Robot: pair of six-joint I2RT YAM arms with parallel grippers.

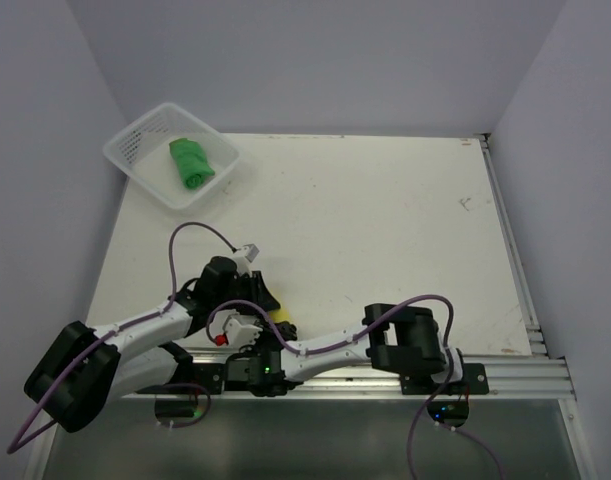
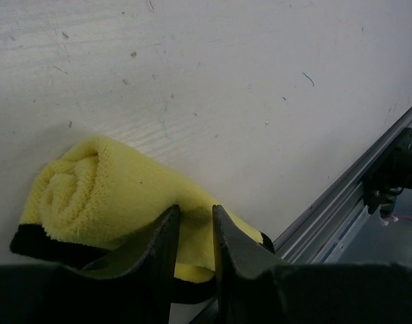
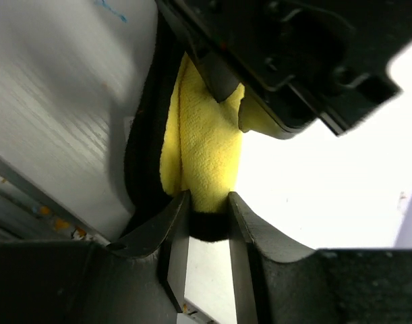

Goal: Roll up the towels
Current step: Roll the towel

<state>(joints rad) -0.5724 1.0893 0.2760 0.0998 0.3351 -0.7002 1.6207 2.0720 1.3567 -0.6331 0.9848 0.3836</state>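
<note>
Rolling step: yellow towel [image 2: 118,196] at the tabletop [image 1: 385,220] near edge
Left tool [image 2: 194,210] and right tool [image 3: 207,199] both pinch it; next move probably needs a firm hold so it doesn't unwind.

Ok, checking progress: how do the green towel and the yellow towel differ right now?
The green towel lies in the white basket, untouched; the yellow towel is pinched by the left gripper and right gripper. The green towel is plain; the yellow towel has a black edge. Both look rolled.
</note>
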